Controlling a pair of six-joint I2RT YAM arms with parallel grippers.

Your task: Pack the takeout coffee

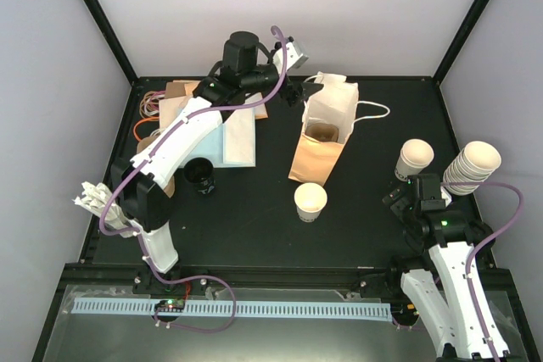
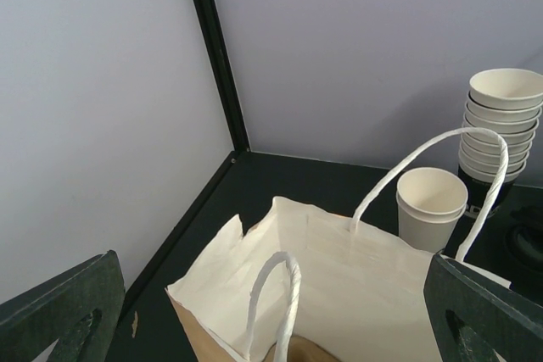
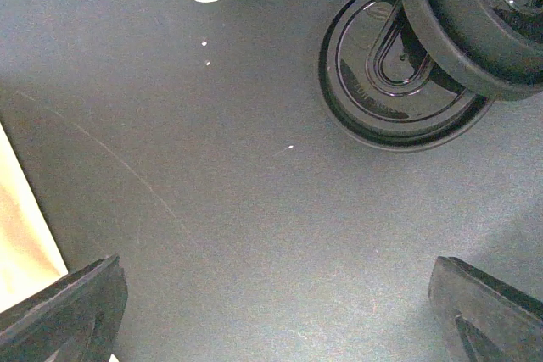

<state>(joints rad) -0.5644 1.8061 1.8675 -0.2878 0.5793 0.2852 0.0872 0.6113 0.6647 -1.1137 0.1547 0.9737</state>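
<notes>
Left gripper (image 2: 271,258) fingers (image 2: 59,315) fill the bottom corners of the wrist view, spread as wide as they go, with nothing pinched between them. They hang over the open mouth of the bag (image 1: 316,158), at its far left corner. The bag's white inner wall and its twisted white handles (image 2: 424,154) rise between them. Whether either finger touches the paper I cannot tell.

The right gripper (image 3: 276,262) is fully spread as well and holds nothing. It hovers low over the bare table (image 3: 254,175), well to the right of the bag, and a strip of the bag's tan side shows at the left edge of its view. Two black lids (image 3: 394,82) lie flat just beyond its fingers, one overlapping the other.

The lettered cup (image 1: 310,201), white with bold black print, stands upright and open-topped on the table just in front of the bag. It is apart from both grippers, between the bag and the near edge.

Right of the bag, two nested cream cups stand beside a taller stack (image 1: 473,165) of cups, both just beyond the right gripper. Left of the bag lie flat paper sheets (image 1: 240,137), white and pale blue. In front of these, a round black thing (image 1: 200,175) sits against the left arm; what it is I cannot tell.
</notes>
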